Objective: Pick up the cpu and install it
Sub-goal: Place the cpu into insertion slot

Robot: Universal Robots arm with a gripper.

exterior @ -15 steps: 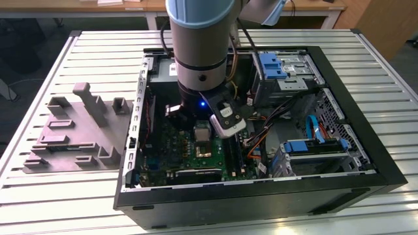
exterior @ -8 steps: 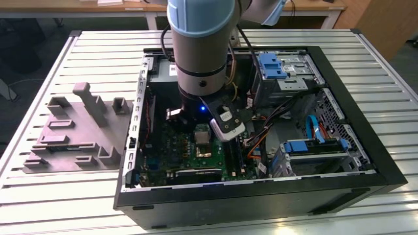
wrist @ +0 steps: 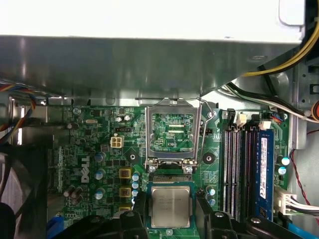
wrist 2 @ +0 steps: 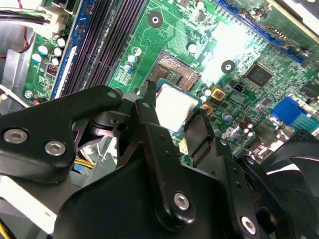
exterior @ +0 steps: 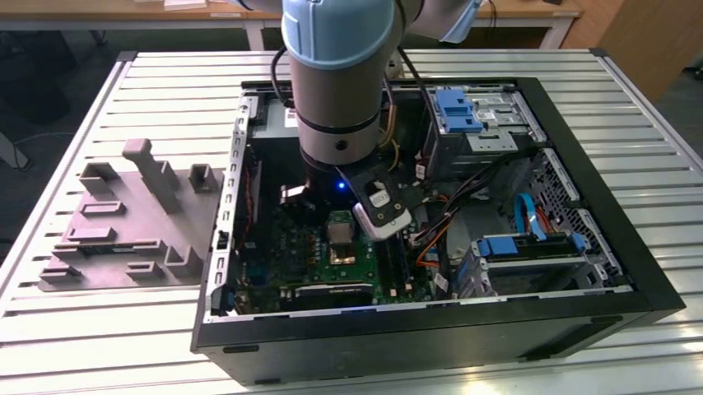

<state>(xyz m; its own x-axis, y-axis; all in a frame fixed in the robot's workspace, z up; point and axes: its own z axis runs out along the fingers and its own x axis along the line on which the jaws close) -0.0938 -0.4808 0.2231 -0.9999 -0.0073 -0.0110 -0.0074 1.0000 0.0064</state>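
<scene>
The cpu [wrist: 171, 206] is a small square chip with a pale silver top, also seen in the second wrist view [wrist 2: 177, 104]. My gripper [wrist: 171, 211] is shut on it, with one black finger [wrist 2: 149, 112] on each side. The chip hangs low over the motherboard [wrist: 89, 149], partly over the open socket [wrist 2: 177, 72]. The socket's metal load frame [wrist: 172, 132] is flipped open just beyond the chip. In the exterior view the gripper [exterior: 379, 216] reaches down into the open computer case [exterior: 615, 247] above the board's middle.
A grey plastic block with upright posts [exterior: 121, 222] sits on the slatted table at the exterior view's left. Inside the case are memory slots [wrist: 241, 169], a large grey metal box [wrist: 149, 59], loose cables [exterior: 462, 206] and blue drive brackets [exterior: 456, 107].
</scene>
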